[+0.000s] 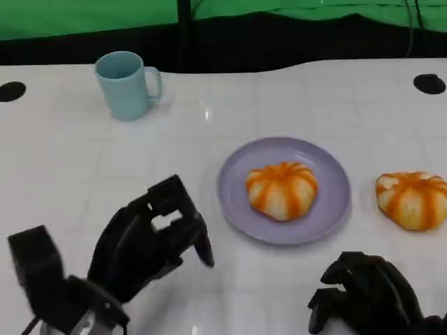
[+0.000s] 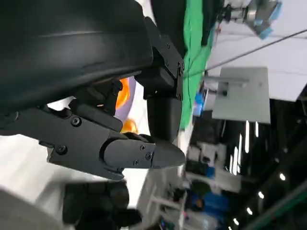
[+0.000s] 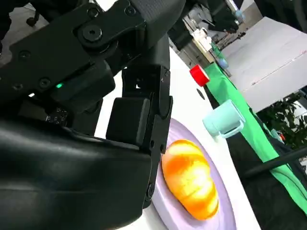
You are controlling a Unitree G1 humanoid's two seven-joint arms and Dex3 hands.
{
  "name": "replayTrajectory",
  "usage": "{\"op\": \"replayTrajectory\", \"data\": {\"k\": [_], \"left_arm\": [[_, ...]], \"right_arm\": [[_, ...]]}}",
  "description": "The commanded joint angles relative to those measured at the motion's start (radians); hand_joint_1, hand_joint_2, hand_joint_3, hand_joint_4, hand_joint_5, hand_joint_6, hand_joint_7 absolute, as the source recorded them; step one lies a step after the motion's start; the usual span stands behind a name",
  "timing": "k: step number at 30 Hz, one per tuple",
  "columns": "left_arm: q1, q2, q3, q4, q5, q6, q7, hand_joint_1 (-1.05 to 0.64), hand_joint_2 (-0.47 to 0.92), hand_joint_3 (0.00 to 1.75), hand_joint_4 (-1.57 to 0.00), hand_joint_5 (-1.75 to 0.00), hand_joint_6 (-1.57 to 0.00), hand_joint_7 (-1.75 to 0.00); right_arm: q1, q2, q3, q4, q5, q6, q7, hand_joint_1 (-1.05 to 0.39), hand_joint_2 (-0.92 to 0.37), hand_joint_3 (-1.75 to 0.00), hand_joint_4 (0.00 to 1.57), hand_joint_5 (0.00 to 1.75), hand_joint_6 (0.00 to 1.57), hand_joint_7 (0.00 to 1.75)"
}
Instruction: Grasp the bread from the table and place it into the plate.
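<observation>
A white table (image 1: 84, 181) holds two bread rolls, one plate and one mug. Both rolls are round, pale and striped with orange. One bread roll (image 1: 282, 190) sits in the middle of the lilac plate (image 1: 335, 209), which lies right of the table's centre. The second bread roll (image 1: 413, 199) lies on the bare table just beside the plate, on the robot's right, not touching the rim. A light blue mug (image 1: 127, 85) stands upright near the far edge on the left, well apart from the plate, its handle turned to the right.

Two black hands show at the near edge. The left hand (image 1: 150, 241) hovers left of the plate, its fingers nearly closed and holding nothing. The right hand (image 1: 370, 289) is low at the near right, in front of the plate and the loose roll, touching neither; its fingers are curled inward with nothing in them.

In the right wrist view, the roll on the plate (image 3: 189, 178) lies just beyond the hand, with the mug (image 3: 221, 120) farther off and a small red object (image 3: 199, 75) behind it.
</observation>
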Motion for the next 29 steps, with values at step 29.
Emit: {"op": "replayTrajectory", "data": {"k": [29], "left_arm": [[0.019, -0.057, 0.137, 0.107, -0.095, 0.218, -0.186, -0.65, 0.92, 0.23, -0.92, -1.75, -0.68, -1.75]], "right_arm": [[-0.015, -0.019, -0.022, 0.024, 0.012, -0.009, 0.009, -1.05, -0.72, 0.00, 1.57, 0.77, 1.57, 0.39]]}}
